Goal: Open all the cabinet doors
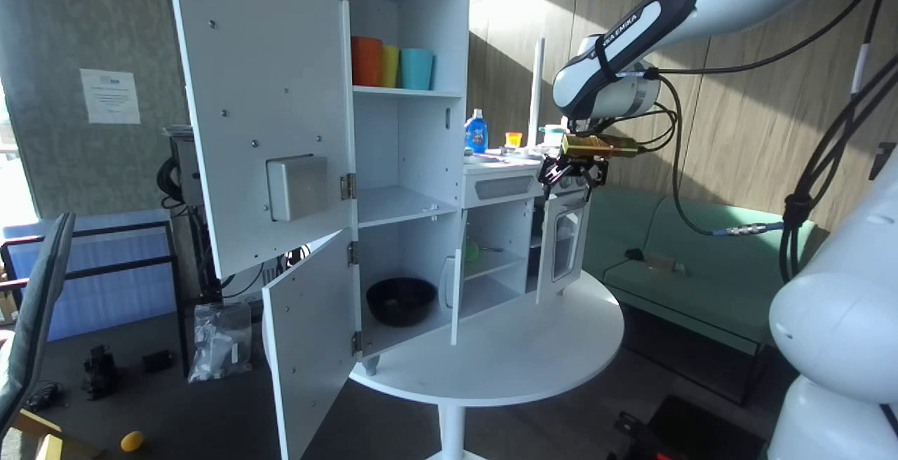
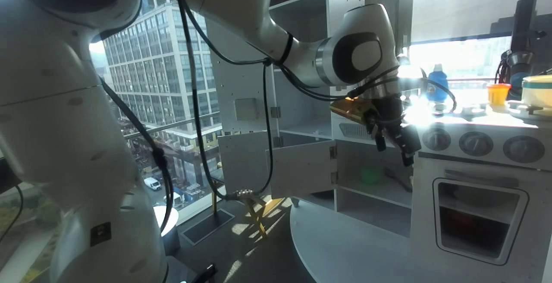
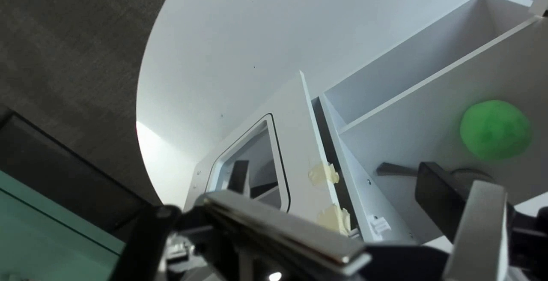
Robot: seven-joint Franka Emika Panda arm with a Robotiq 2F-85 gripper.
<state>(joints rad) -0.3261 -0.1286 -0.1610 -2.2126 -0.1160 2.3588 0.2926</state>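
Note:
The tall upper cabinet door (image 1: 263,95) and the lower door (image 1: 316,341) stand swung open. The small door under the sink stands open, edge-on in an exterior view (image 1: 457,299) and broad in an exterior view (image 2: 304,168). The oven door (image 1: 563,242) with a window is ajar; its free edge, with yellowish tape, shows beside a dark gap in the wrist view (image 3: 299,144). My gripper (image 1: 568,186) is open and empty near the top of the oven door's free edge, with the fingers spread in the wrist view (image 3: 336,182). I cannot tell if it touches the door.
The play kitchen stands on a round white table (image 1: 519,355). A blue bottle (image 1: 476,132) and an orange cup (image 1: 513,139) stand on the counter. Cups (image 1: 417,69) and a black bowl (image 1: 400,301) sit inside. A green bowl (image 3: 495,130) lies on the sink compartment's shelf. A green sofa (image 1: 687,292) is behind.

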